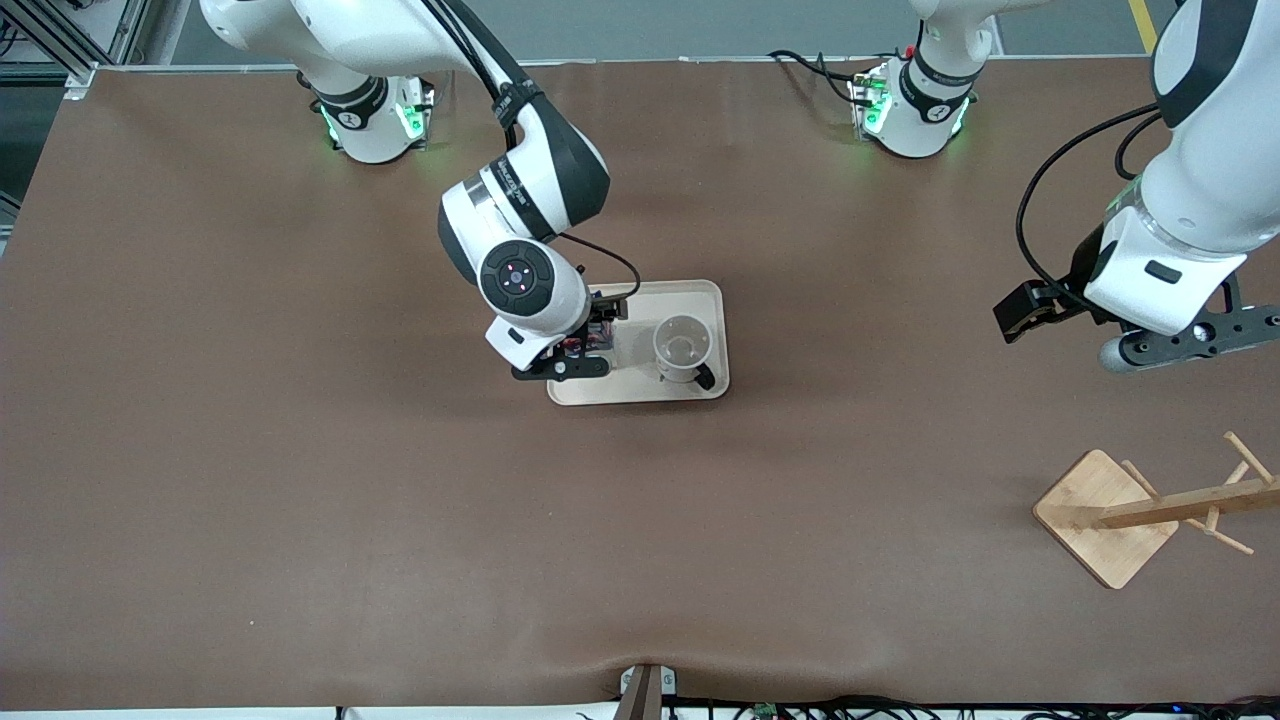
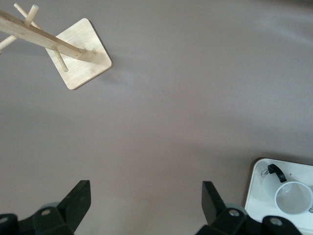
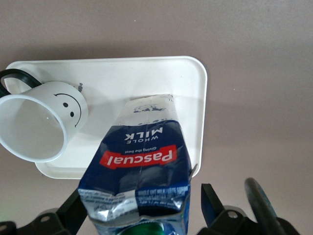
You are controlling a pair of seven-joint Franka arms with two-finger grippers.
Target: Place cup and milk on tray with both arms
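The cream tray (image 1: 690, 292) lies mid-table. The white cup (image 1: 683, 348) with a black handle stands on it, toward the left arm's end. In the right wrist view, the cup (image 3: 41, 122) shows its smiley face. The dark-blue milk carton (image 3: 139, 156) stands upright on the tray (image 3: 146, 78) beside the cup. My right gripper (image 3: 142, 210) is open around the carton's crumpled top, with a gap at one finger. In the front view this gripper (image 1: 595, 335) hides most of the milk. My left gripper (image 1: 1030, 310) is open and empty, up over bare table at the left arm's end, and shows in its wrist view (image 2: 145, 198).
A wooden mug rack (image 1: 1105, 515) with pegs on a square base stands at the left arm's end, nearer the front camera than the left gripper. It also shows in the left wrist view (image 2: 80, 54), along with the tray (image 2: 257, 191) and cup (image 2: 292, 197).
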